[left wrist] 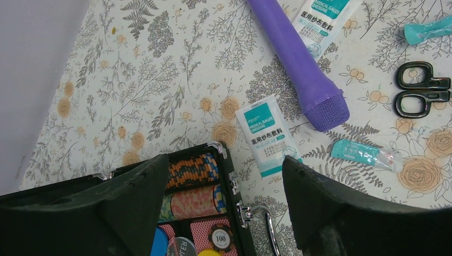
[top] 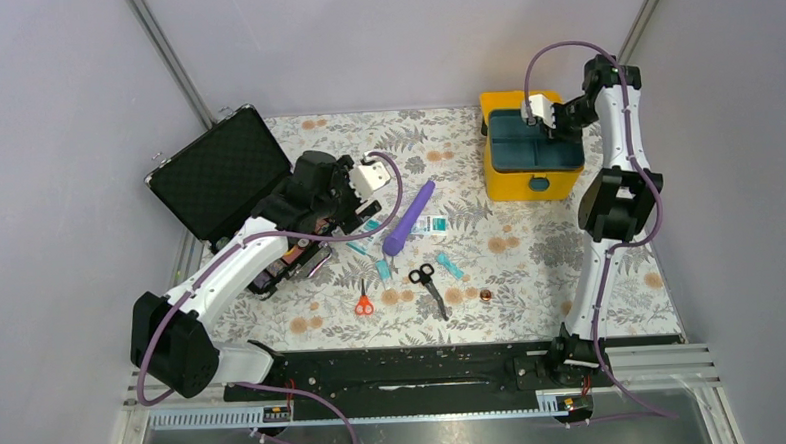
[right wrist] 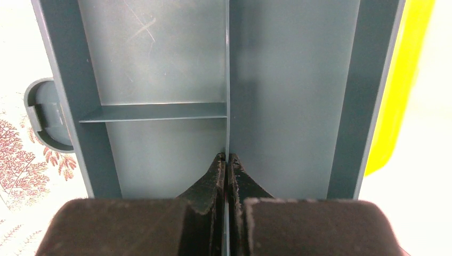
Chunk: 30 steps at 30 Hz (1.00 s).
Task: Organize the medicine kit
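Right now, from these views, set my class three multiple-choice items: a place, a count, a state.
1. Where on the table does the medicine kit stand? A far right B near left C centre
2. How many pairs of scissors lie out? A one B two C four
3. The left end effector is A open B shut on scissors C shut on a packet
Key: A, it stands far right in the top view; B, orange scissors and black scissors; A, its fingers stand wide apart, gripping nothing.

The left arm [top: 231,269] and right arm [top: 625,122] share white tubular links between bulky black joint housings, with 1 purple cable [top: 552,50] looping along each. A white boxy block [top: 372,178] sits at each wrist, and the fingers [left wrist: 133,197] are matte black tapering wedges.
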{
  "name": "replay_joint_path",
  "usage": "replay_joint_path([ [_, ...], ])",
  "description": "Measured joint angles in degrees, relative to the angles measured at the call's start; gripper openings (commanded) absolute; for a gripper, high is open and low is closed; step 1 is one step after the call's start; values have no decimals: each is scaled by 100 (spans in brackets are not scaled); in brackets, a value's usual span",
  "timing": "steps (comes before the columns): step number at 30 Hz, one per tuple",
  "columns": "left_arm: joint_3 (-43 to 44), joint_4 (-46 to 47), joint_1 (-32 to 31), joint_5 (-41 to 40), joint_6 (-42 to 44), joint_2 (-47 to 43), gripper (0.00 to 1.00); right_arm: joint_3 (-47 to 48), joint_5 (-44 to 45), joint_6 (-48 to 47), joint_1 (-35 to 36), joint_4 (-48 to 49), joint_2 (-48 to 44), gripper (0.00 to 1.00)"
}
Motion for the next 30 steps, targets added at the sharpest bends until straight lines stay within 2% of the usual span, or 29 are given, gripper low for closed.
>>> replay_joint_path([
  [17, 0, -57, 0, -83, 109, 0, 78, -87, 57, -378, -105, -44, 168, 1],
  [23, 0, -33, 0, -85, 111, 2, 78, -249, 13, -553, -103, -11, 168, 27],
  [30, 0, -9, 9, -85, 114, 2, 78, -332, 61, -527, -103, 81, 164, 41],
])
